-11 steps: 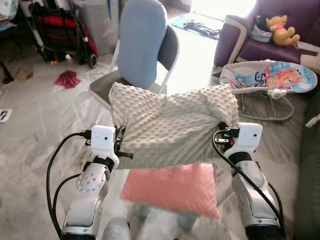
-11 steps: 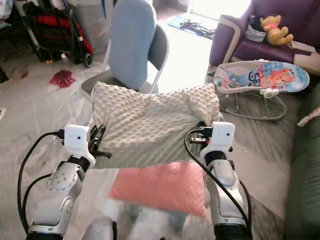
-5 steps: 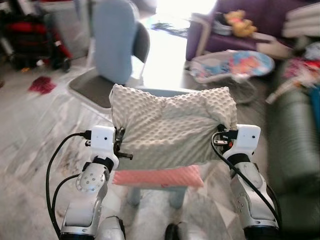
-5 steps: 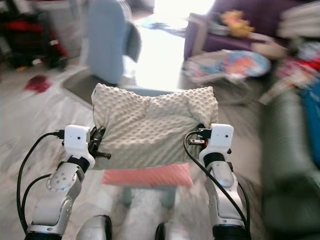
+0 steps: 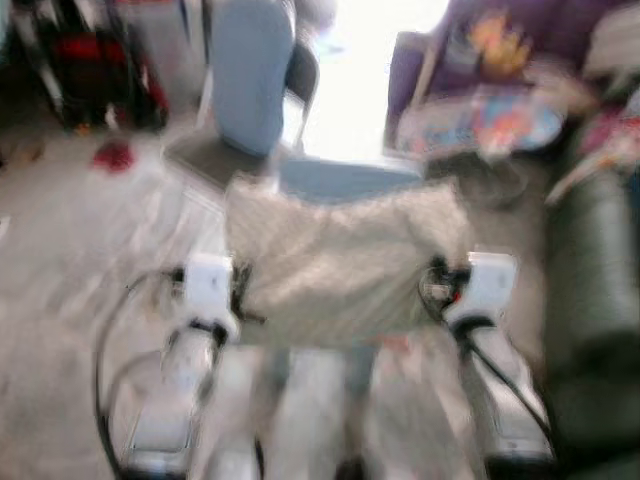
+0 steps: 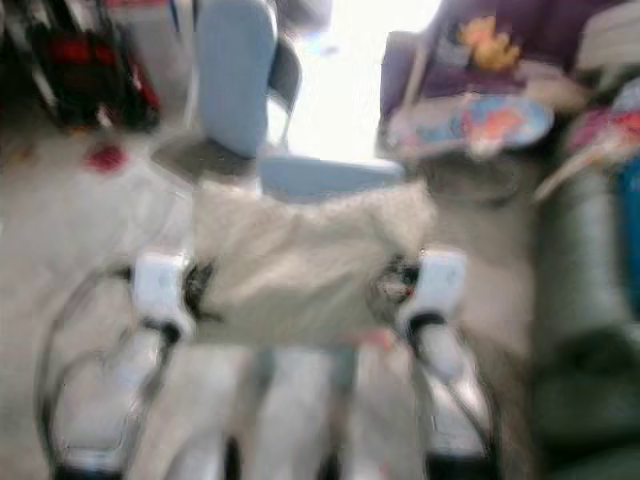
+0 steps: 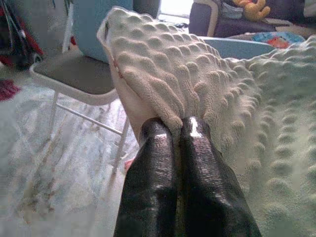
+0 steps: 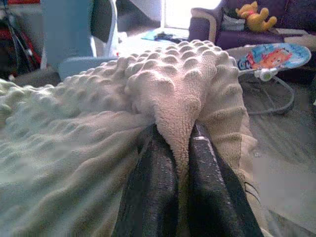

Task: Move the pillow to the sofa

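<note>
The cream bumpy pillow (image 5: 345, 260) hangs stretched between my two grippers at chest height, blurred in the eye views. My left gripper (image 7: 177, 126) is shut on the pillow's left corner, and a fold of fabric (image 7: 163, 94) bunches up from between its black fingers. At the opposite corner my right gripper (image 8: 175, 136) is shut on another pinched fold (image 8: 173, 84). A dark green sofa (image 5: 590, 280) runs along the right side.
A folding chair with a light blue backrest (image 5: 250, 80) stands just beyond the pillow. Farther right are a purple armchair (image 8: 232, 32) holding a yellow plush toy (image 8: 254, 15), and a baby bouncer (image 8: 269, 57) on the floor. A red stroller (image 5: 90, 50) stands at the back left.
The whole view has swung and blurred as I move. The pink cushion below the pillow has slid almost out of sight. Both grippers keep their hold on the pillow.
</note>
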Available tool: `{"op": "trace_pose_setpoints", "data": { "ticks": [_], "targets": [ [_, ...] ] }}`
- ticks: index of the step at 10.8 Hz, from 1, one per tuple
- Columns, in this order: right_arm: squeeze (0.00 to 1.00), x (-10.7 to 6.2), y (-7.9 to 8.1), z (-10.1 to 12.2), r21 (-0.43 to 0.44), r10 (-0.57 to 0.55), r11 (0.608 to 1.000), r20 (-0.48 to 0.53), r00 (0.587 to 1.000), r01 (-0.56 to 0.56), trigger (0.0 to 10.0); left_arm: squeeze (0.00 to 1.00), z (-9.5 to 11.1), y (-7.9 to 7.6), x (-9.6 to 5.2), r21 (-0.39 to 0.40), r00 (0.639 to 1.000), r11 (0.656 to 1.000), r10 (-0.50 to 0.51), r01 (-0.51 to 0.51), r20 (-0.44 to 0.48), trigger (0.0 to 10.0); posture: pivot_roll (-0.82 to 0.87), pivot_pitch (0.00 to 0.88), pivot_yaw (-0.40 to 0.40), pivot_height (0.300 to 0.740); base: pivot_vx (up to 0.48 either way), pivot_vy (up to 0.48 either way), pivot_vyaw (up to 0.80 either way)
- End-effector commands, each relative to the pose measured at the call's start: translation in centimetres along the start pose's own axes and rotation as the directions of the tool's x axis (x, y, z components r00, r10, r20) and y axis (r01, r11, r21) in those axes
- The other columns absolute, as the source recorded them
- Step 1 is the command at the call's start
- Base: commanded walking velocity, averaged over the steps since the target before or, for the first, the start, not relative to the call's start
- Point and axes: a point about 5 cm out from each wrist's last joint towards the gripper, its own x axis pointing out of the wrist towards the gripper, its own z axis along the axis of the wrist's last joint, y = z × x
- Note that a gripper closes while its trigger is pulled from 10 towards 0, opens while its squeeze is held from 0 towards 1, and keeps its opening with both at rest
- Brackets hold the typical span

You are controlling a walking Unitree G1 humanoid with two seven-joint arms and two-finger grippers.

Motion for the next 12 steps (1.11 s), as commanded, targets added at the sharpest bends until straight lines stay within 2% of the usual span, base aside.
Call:
{"op": "trace_pose_setpoints", "data": {
  "ticks": [1, 10, 12],
  "targets": [
    [0.00, 0.05, -0.60, 0.50, -0.004, -0.017, 1.000, 0.019, 1.000, 0.017, 10.0, 0.00, 0.49, -0.90, 0.16, -0.006, 0.999, 0.999, -0.036, 0.036, 0.022, 10.0, -0.01, 0.044, -0.058, 0.740, -0.277, 0.000, 0.00],
    [0.00, 0.43, -0.72, 0.22, -0.004, -0.039, 0.999, 0.000, 0.999, 0.039, 10.0, 0.00, 0.55, -0.79, 0.31, 0.011, 0.999, 0.999, -0.045, 0.045, 0.008, 10.0, -0.01, 0.075, -0.050, 0.740, -0.275, 0.000, 0.00],
    [0.00, 0.52, -0.83, 0.27, -0.007, -0.045, 0.999, -0.001, 0.999, 0.045, 10.0, 0.00, 0.79, -0.79, 0.36, 0.005, 0.999, 0.999, -0.048, 0.048, 0.018, 10.0, -0.02, 0.088, -0.046, 0.740, 0.000, 0.000, 0.00]
  ]
}}
